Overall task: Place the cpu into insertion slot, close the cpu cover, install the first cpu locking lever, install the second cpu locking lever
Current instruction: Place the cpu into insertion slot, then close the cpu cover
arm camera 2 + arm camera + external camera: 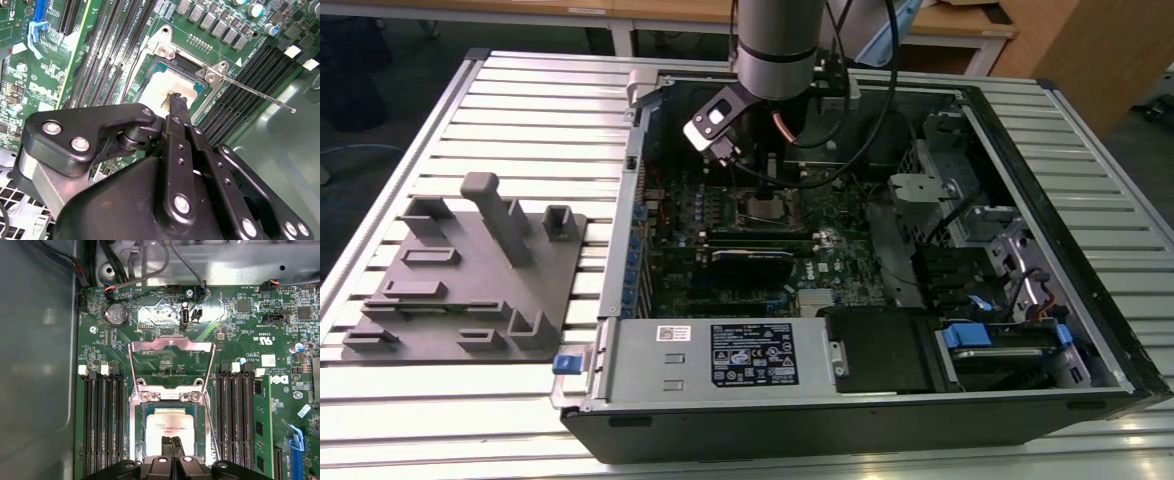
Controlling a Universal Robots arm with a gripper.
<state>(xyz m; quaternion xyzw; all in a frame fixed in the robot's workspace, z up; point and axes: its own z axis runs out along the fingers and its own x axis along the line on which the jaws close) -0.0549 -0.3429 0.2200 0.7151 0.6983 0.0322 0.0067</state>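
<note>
My gripper (pixel 172 441) is down inside the open computer box (pixel 827 430). Its two fingers are pressed tight together. As far as I can tell, their tips touch the shiny top of the chip (pixel 172 424). The chip lies flat in its square slot (pixel 135 426) on the green board (pixel 240 340). The cover (pixel 170 343) is a thin silver frame with a big hole in the middle. It is flipped open and tips back from the slot, so I can see green board through the hole. In the second wrist view a thin metal rod (pixel 260 94) sticks out from a corner of the slot, across the long black slots (pixel 250 75). In the exterior view a grey block (pixel 467 290) sits on the table (pixel 520 110), on the exterior view's left of the box.
</note>
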